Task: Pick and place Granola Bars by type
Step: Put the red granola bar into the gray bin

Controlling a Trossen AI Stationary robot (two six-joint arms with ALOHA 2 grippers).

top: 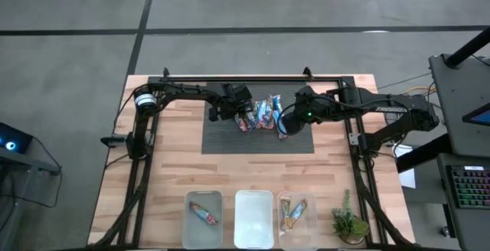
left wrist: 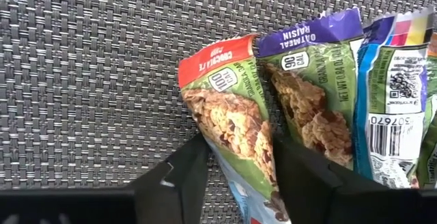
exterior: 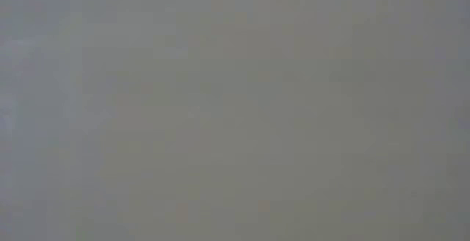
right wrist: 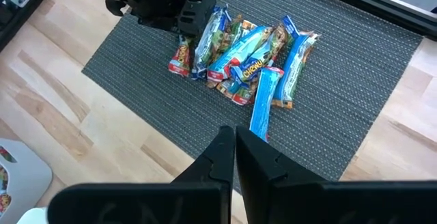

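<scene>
A pile of granola bars (top: 262, 115) in shiny wrappers lies on the dark woven mat (top: 222, 138) at the table's far middle. My left gripper (left wrist: 239, 145) stands over the pile's left end, its fingers astride a red-ended bar (left wrist: 229, 108). That bar lies flat on the mat beside a purple-ended bar (left wrist: 311, 94). My right gripper (right wrist: 235, 145) hangs shut and empty above the mat on the pile's right side, with a blue bar (right wrist: 263, 104) lying beyond its fingertips. The low view shows only grey. My left gripper has the red-ended bar between its two fingers (left wrist: 188, 176), one at each long side (left wrist: 222, 154), some way back from the red end. The fingers come steeply from above and lie across the bar. The bar lies flat on the mat.
Three clear bins stand along the near edge: the left bin (top: 191, 205) holds one bar, the middle bin (top: 253, 197) shows none, and the right bin (top: 309, 228) holds two. A small green plant (top: 348, 224) stands at the near right corner. Bare wood lies between mat and bins.
</scene>
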